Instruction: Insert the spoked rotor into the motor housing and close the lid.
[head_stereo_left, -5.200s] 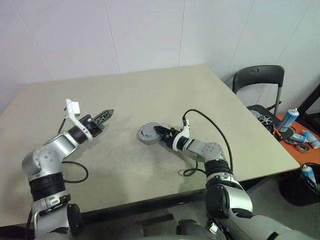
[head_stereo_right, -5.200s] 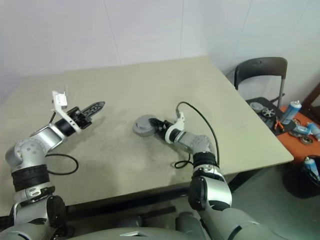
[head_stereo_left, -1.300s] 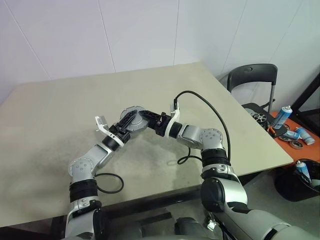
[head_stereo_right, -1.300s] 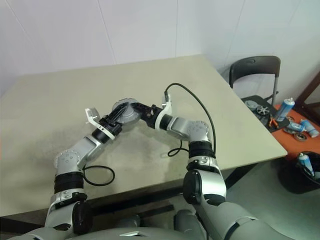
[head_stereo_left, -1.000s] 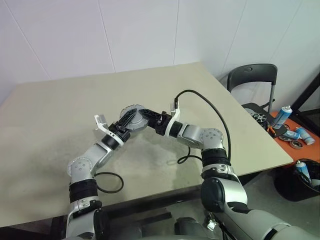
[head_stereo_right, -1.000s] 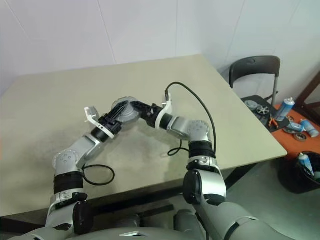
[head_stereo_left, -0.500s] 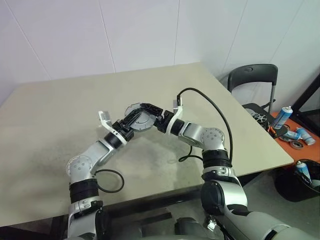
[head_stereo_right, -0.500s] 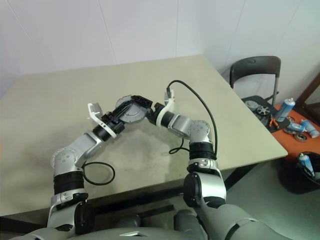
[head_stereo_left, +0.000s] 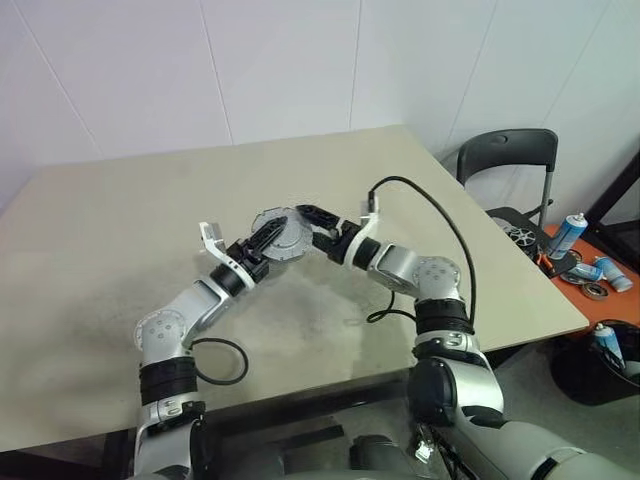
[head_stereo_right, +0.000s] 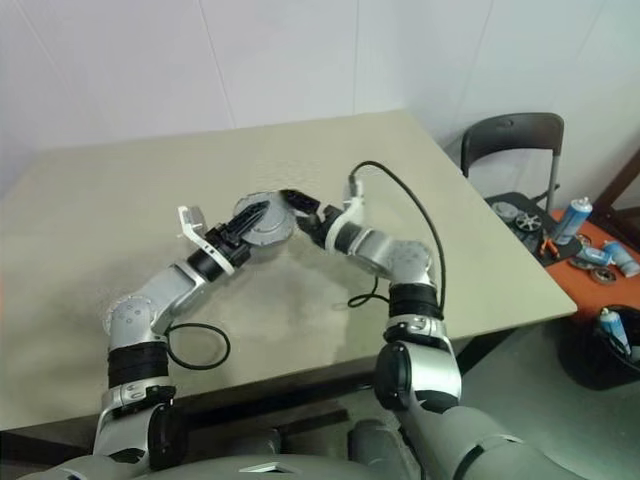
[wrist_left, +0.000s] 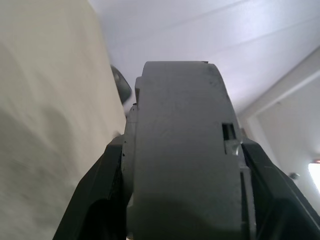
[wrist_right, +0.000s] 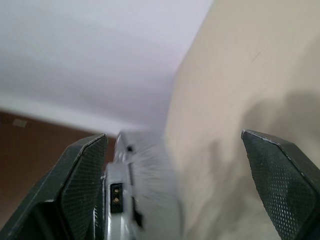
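One left claw (head_stereo_left: 262, 240) grips the motor housing (head_stereo_left: 283, 236); right claw (head_stereo_left: 318, 222) spread.

We're seeing even, soft overhead light across the table (head_stereo_left: 120, 250), no glare. Faint diffuse shadows are falling under both arms. Head views are staying sharp, with straight lines bowing slightly at the edges. The motor housing (wrist_left: 182, 150) is sitting too close in the left wrist view and going soft; it's smearing with motion blur in the right wrist view.
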